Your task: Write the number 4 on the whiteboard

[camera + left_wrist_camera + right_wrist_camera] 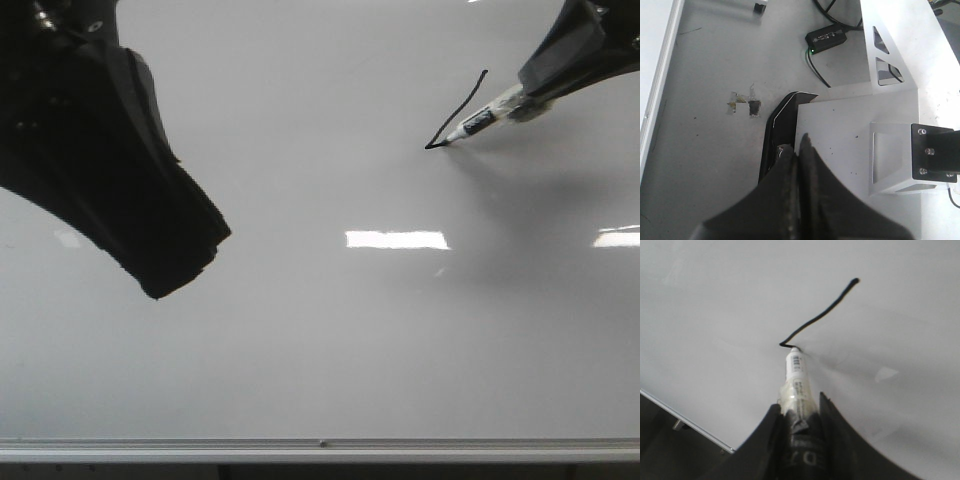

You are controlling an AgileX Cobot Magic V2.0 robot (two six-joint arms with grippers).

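The whiteboard (300,350) fills the front view. On it, at the upper right, is a thin black slanted stroke (460,110) with a short kink at its lower end, part of the number 4. My right gripper (535,90) is shut on a marker (485,118) whose tip touches the stroke's lower end. In the right wrist view the marker (797,375) sticks out between the fingers of the right gripper (799,407), with its tip at the end of the stroke (822,315). My left gripper (185,265) hangs above the board's left side, shut and empty (801,142).
The board's silver frame edge (320,443) runs along the near side. Bright light reflections (397,240) lie mid-board. The left wrist view shows the grey floor, a black power adapter (827,37) with cables, and a white metal stand (900,75).
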